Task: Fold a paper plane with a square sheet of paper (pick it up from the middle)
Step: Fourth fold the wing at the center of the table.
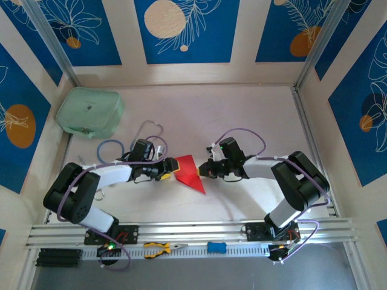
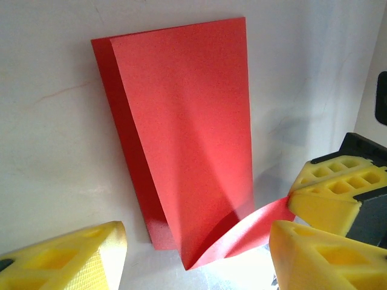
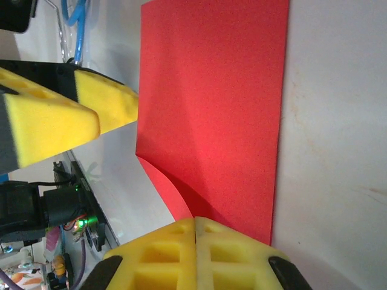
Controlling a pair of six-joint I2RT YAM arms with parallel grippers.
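The square sheet of paper [image 1: 188, 171] is bright red and lies folded on the table between both arms, as a tapered two-layer shape [image 2: 181, 121] with one flap curling up. My right gripper [image 3: 196, 220] is shut on the corner of that raised flap [image 2: 266, 220]; from above it sits at the paper's right edge [image 1: 202, 171]. My left gripper [image 2: 196, 244] stands open, one yellow finger either side of the paper's near end, touching nothing; from above it is at the paper's left edge [image 1: 171, 170]. The paper plane is still unfinished.
A mint-green pouch [image 1: 91, 113] lies at the back left. A blue cable loop [image 1: 110, 148] rests beside the left arm. Pliers [image 1: 158, 248] and a small blue tool [image 1: 216, 246] lie on the rail at the near edge. Panelled walls close in the table.
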